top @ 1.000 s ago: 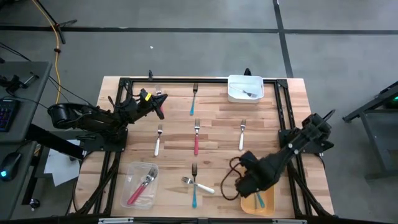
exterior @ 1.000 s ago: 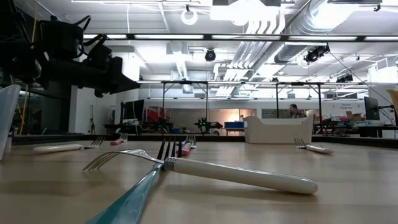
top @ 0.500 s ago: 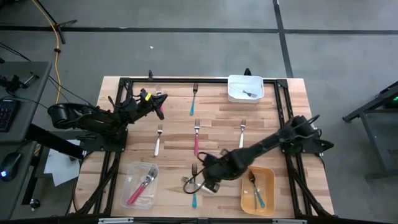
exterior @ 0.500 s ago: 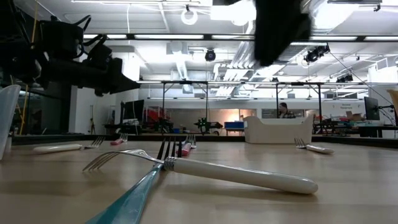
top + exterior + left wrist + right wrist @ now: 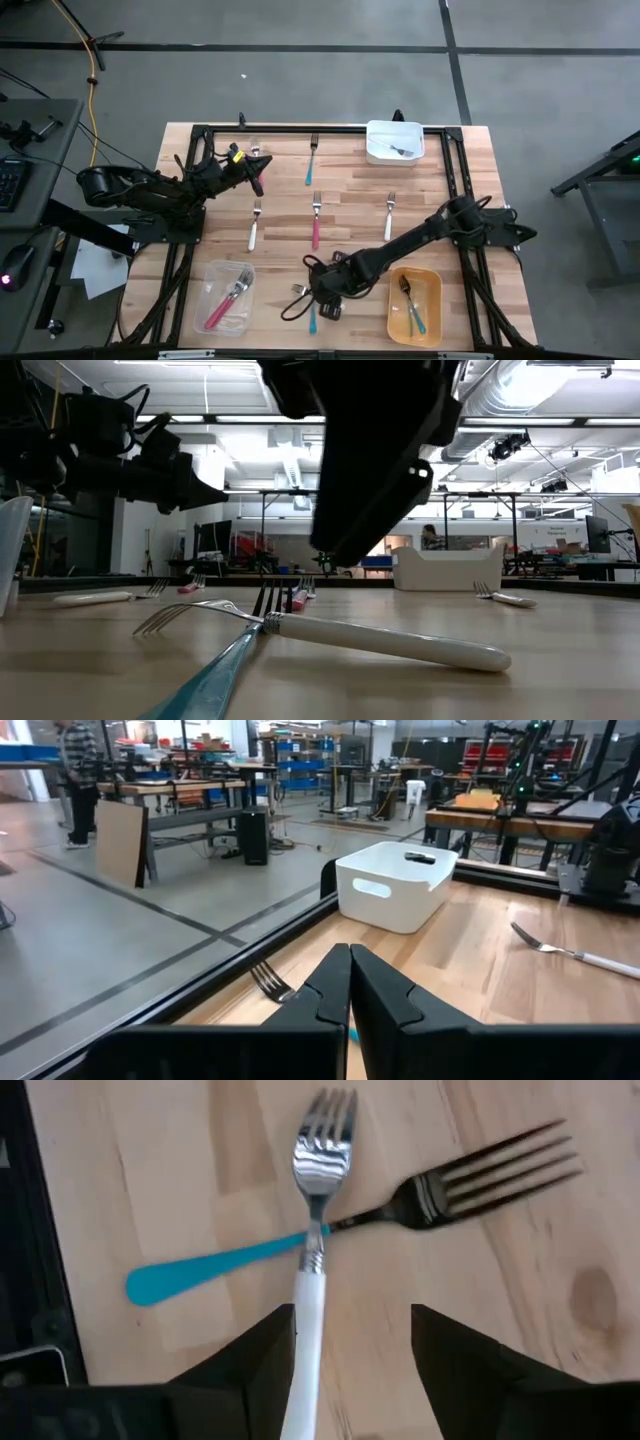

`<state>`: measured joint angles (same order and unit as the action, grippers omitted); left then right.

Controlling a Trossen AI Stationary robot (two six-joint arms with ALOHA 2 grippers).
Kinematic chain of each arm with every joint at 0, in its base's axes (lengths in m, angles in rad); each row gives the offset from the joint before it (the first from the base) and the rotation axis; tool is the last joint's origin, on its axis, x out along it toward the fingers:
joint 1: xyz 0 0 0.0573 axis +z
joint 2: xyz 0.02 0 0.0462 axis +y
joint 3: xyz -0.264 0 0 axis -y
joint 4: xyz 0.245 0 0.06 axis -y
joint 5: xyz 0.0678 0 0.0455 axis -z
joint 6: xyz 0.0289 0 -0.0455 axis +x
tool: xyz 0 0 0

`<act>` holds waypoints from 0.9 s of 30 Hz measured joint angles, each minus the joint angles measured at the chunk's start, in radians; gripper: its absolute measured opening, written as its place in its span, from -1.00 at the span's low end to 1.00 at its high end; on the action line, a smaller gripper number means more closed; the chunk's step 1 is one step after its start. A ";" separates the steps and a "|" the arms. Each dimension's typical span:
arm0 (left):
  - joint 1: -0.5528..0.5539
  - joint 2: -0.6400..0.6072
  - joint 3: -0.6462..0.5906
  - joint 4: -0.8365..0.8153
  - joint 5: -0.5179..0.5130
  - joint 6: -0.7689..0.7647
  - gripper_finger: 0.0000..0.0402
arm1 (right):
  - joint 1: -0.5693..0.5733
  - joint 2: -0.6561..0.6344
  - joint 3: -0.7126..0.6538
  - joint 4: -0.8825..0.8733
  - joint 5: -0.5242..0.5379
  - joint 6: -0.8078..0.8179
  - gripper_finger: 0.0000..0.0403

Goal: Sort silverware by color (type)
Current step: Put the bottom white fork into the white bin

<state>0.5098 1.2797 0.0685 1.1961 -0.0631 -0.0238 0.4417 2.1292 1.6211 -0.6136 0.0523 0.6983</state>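
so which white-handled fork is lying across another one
The white-handled fork under the right end effector, near the table's front edge. It lies crossed over a teal-handled fork; the two other white-handled forks lie alone.

A wooden table [image 5: 350,215] carries three containers: a white bin [image 5: 394,141] at the far edge, a yellow tray [image 5: 432,310] and a clear tub [image 5: 212,290] along the near edge. Beyond it a person [image 5: 78,780] stands on the workshop floor.

White fork's [image 5: 306,1315] handle end behind jaws
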 joint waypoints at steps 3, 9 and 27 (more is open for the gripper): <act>0.000 0.000 0.000 0.001 0.000 -0.003 -1.00 | 0.003 0.016 0.000 0.029 0.006 0.013 -0.03; 0.000 0.000 0.000 -0.004 0.003 -0.027 -1.00 | 0.004 0.060 0.065 0.019 0.018 0.034 -0.03; -0.022 0.000 0.000 -0.085 -0.001 -0.026 -1.00 | 0.011 0.241 0.357 -0.289 0.045 -0.006 -0.11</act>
<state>0.4877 1.2800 0.0681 1.1114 -0.0643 -0.0502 0.4522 2.3707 1.9784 -0.9022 0.0977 0.6922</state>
